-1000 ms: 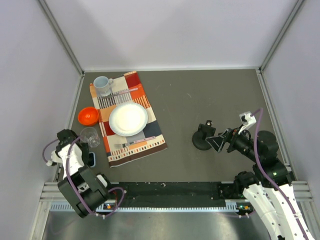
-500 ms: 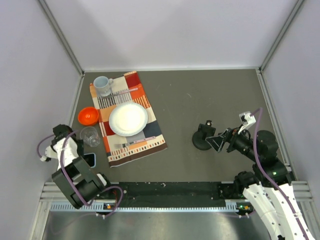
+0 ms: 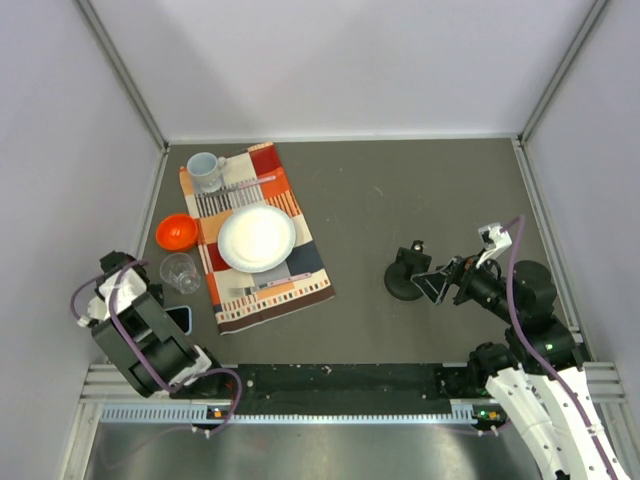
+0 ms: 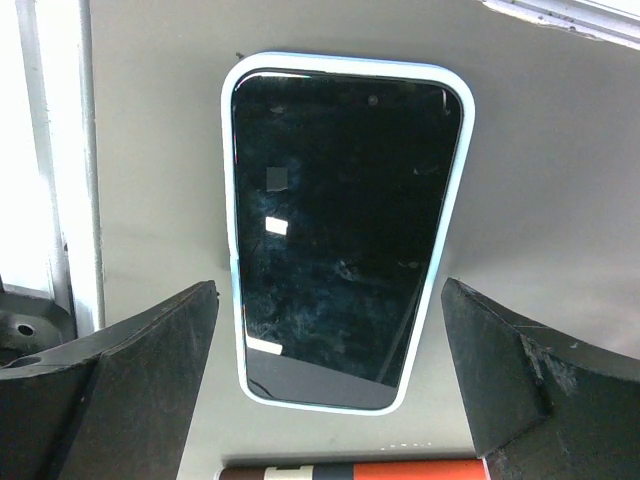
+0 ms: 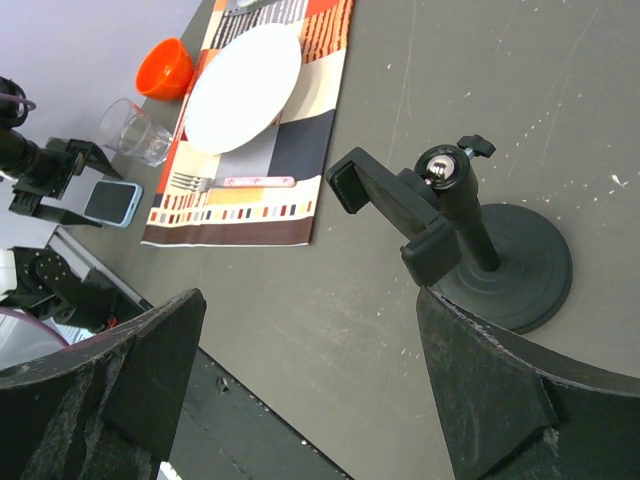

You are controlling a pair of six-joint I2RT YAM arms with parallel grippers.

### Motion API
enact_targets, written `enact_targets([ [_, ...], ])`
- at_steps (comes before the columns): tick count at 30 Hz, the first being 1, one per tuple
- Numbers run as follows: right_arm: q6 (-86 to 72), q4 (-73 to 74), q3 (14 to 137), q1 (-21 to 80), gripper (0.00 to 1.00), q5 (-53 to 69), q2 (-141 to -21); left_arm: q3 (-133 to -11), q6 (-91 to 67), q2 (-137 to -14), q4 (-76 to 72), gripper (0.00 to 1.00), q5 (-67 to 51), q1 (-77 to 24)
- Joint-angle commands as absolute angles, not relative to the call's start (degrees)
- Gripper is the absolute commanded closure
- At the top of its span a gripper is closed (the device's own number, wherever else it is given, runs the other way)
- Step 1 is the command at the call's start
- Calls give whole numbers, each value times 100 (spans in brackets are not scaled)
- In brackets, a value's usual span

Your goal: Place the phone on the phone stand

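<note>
We see the phone (image 4: 345, 230) lying flat by the counter's (image 3: 400, 190) left edge beneath our spread, empty left fingers (image 4: 150, 350), the phone stand (image 5: 520, 270) upright on open grey counter before spread right fingers (image 5: 490, 390).

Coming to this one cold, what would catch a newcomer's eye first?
The colourful patchwork placemat with its white plate stands out on the left side of the table. At the near left corner, the phone lies flat, screen up, between the open left fingers, not gripped. At the right, the black phone stand stands with an empty clip just ahead of the open right fingers.
</note>
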State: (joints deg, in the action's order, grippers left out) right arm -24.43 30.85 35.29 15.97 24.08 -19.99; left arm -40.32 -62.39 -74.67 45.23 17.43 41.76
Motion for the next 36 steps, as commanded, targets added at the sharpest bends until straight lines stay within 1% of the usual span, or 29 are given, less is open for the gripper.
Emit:
enact_targets([
  [1,-2364,2786,3560,1644,12,2417,-2048,-4078,-6337,-7585,4386,2,1828,4219],
  [7,-2373,2786,3551,1652,12,2426,-2065,-3990,-6363,-7787,4149,2,1978,4219],
  [8,-2373,2777,3551,1652,12,2417,-2065,-3964,-6372,-7865,4096,3,1943,4227],
  [10,-2364,2777,3551,1652,12,2426,-2074,-3911,-6424,-7927,3999,8,1838,4236],
  [19,-2364,2760,3542,1652,12,2408,-2092,-3841,-6644,-7980,3964,9,1837,4228],
  [22,-2364,2760,3551,1652,12,2417,-2092,-3911,-6584,-8103,3990,11,1837,4236],
  [24,-2382,2768,3551,1644,12,2400,-2083,-3920,-6566,-8209,3982,27,1889,4254],
  [25,-2373,2760,3551,1652,12,2399,-2083,-3894,-6548,-8235,3903,41,1881,4271],
  [26,-2373,2760,3559,1644,12,2391,-2074,-3798,-6565,-8279,3885,71,1855,4306],
  [27,-2373,2768,3560,1652,12,2391,-2074,-3736,-6583,-8288,3850,93,1759,4324],
  [28,-2382,2760,3560,1652,12,2382,-2083,-3692,-6592,-8279,3832,99,1732,4333],
  [33,-2382,2769,3551,1644,12,2399,-2100,-3542,-6592,-7744,3981,100,1749,4316],
  [36,-2382,2760,3551,1652,12,2399,-2109,-3621,-6609,-7121,4279,100,1950,4324],
])
